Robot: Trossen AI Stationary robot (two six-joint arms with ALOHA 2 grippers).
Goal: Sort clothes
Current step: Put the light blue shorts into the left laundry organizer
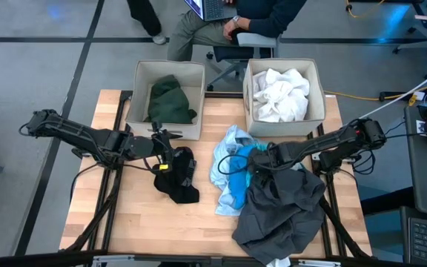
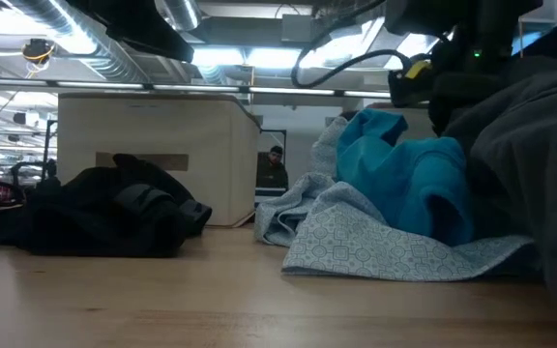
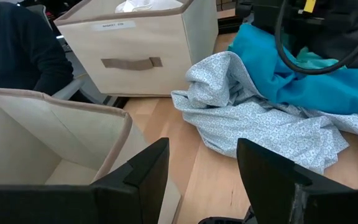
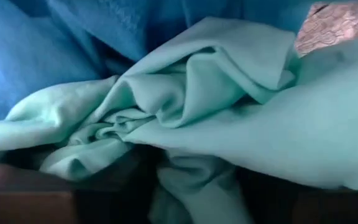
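A small black garment (image 1: 178,176) lies left of the table's middle, and my left gripper (image 1: 163,152) is open high above its far edge; its fingers (image 3: 148,168) hold nothing. A pale blue garment (image 1: 224,159), a turquoise one (image 1: 236,194) and a large dark grey one (image 1: 284,211) lie heaped at right of middle. My right gripper (image 1: 262,157) is down in the turquoise cloth (image 4: 185,106), which fills its wrist view. A dark green garment (image 1: 170,100) lies in the left bin and a white one (image 1: 280,95) in the right bin.
Two beige fabric bins stand at the far edge, the left one (image 1: 143,70) and the right one (image 1: 319,89). A person sits just beyond them (image 1: 228,26). Bare wood shows at the near left (image 1: 117,222).
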